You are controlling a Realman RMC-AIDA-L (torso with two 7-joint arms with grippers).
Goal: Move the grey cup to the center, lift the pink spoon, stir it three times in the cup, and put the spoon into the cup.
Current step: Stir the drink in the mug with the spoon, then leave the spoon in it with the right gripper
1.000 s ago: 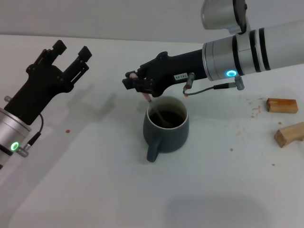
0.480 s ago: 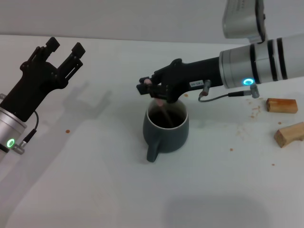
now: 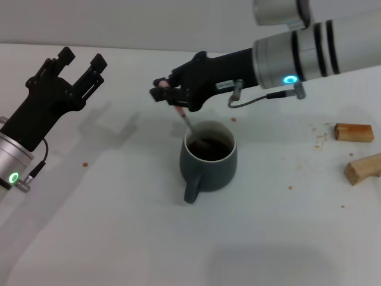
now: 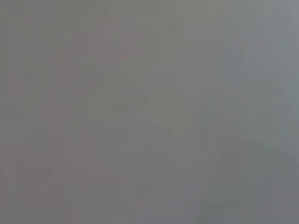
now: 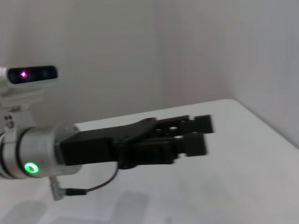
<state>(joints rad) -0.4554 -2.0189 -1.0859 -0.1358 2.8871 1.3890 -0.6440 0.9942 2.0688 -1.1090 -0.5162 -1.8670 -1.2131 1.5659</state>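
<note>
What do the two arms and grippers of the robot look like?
Both grippers, left and right, are matte black and boxy with straight fingers. Each sits on a silver-white round forearm with a glowing ring light, green on the left, blue on the right. Thin dark cables run beside the wrists. The right forearm has black bands.

**Room and bench only**

White matte bench (image 3: pixel 119 238) fills most of the head view. Its far edge meets a plain pale grey wall (image 3: pixel 149 24). Soft shadows on the surface, light is diffuse and even. A few small brown crumbs (image 3: pixel 319 138) are scattered on the right side. Right wrist view: two bare walls meet in a corner (image 5: pixel 156 56).
</note>
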